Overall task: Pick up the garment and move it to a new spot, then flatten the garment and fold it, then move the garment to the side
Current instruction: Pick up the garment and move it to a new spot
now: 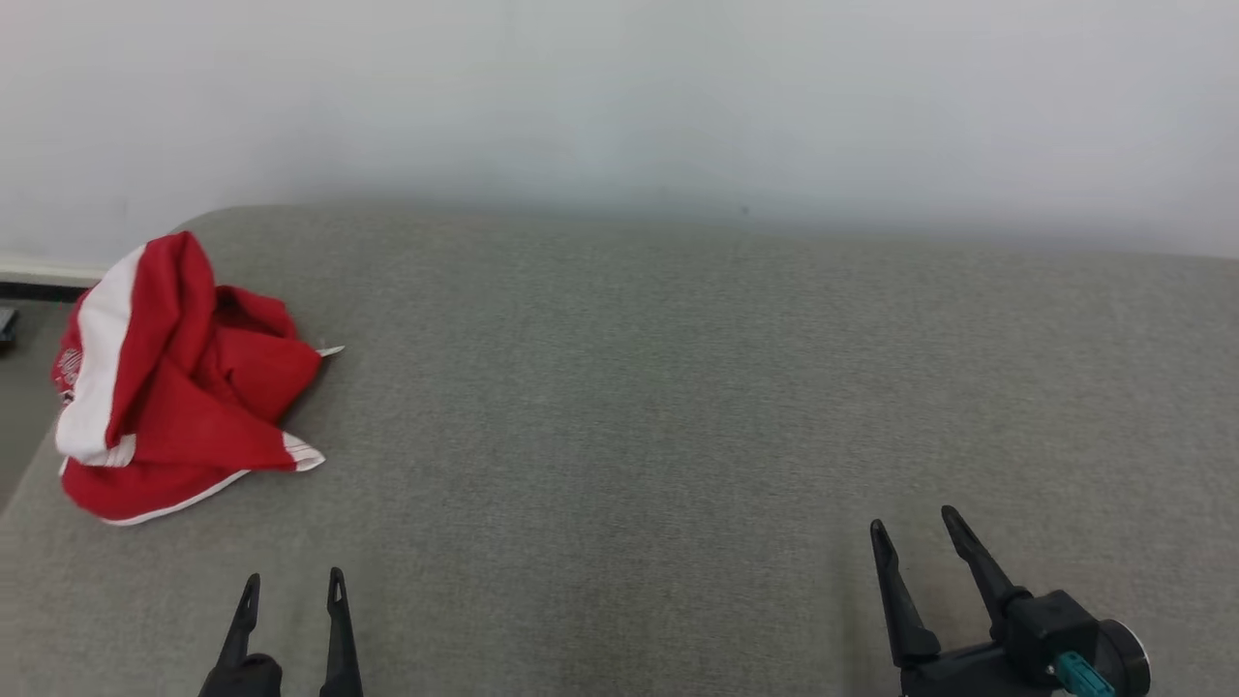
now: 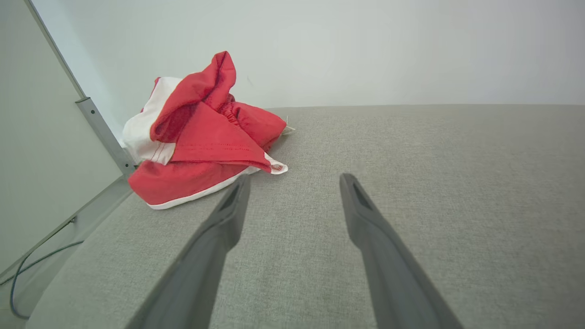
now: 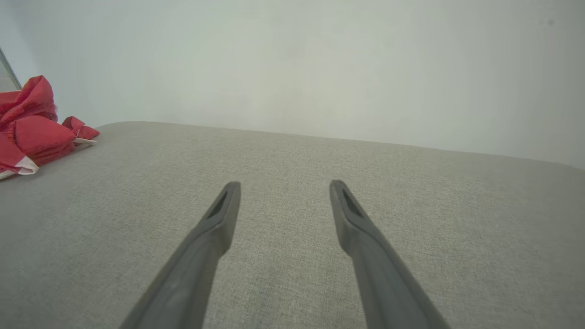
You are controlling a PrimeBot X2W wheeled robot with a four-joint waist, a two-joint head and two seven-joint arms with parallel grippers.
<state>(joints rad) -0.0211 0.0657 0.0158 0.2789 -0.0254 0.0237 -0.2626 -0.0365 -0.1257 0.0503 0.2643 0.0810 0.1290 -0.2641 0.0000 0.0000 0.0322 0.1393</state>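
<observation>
Both pairs of dark fingers hover low over the near edge of the grey fabric surface (image 1: 629, 407). The left gripper (image 1: 293, 579) and the right gripper (image 1: 915, 518) each stand spread wide with nothing between their fingers. A pale wall (image 1: 619, 97) backs the surface's far edge. The red-and-white garment (image 1: 174, 378) lies crumpled at the surface's far-left corner, its long axis running near-to-far along the left edge and one white-trimmed corner pointing toward the surface's middle. From that middle to the right edge, the surface stretches as open grey cloth.
</observation>
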